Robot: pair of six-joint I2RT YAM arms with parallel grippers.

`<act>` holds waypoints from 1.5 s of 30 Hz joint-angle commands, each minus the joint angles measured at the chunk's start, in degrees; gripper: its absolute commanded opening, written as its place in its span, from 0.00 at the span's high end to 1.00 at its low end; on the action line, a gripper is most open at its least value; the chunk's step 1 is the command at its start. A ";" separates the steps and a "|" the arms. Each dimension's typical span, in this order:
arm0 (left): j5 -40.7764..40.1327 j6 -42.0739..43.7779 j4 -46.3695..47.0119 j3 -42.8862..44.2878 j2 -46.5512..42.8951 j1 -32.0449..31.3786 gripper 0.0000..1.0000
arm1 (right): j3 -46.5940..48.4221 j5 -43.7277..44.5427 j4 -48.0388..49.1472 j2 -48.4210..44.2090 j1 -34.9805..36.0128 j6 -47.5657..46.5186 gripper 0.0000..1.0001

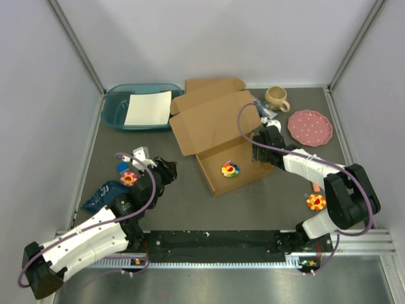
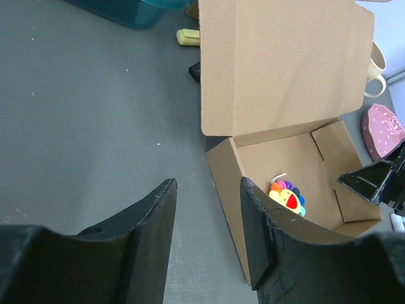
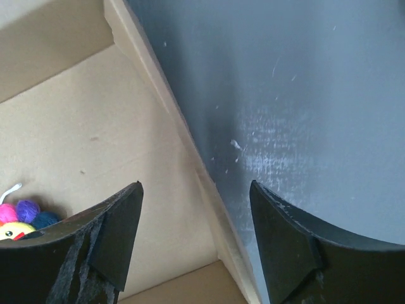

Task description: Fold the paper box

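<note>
The paper box (image 1: 218,130) lies in the middle of the table with its lid (image 2: 285,69) folded back. A rainbow flower toy (image 1: 230,169) sits inside the tray. My left gripper (image 1: 167,171) hovers left of the box, open and empty; in its wrist view its fingers (image 2: 207,190) frame bare table, and the box's left wall (image 2: 224,183) runs just beside the right finger. My right gripper (image 1: 261,152) is at the box's right wall. Its fingers (image 3: 195,190) stand open astride that wall (image 3: 183,133), one inside the tray and one outside, without pinching it.
A teal tray (image 1: 117,111) holding a white sheet stands at the back left. A cardboard flap of the lid is behind it. At the back right are a mug (image 1: 276,98) and a pink plate (image 1: 310,126). Flower toys (image 1: 129,178) (image 1: 316,202) and a blue bag (image 1: 101,195) lie near the arms.
</note>
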 commanded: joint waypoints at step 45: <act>65.85 10.42 33.21 24.21 39.47 42.00 0.23 | 2.68 -5.96 -11.70 -35.00 5.00 6.27 0.10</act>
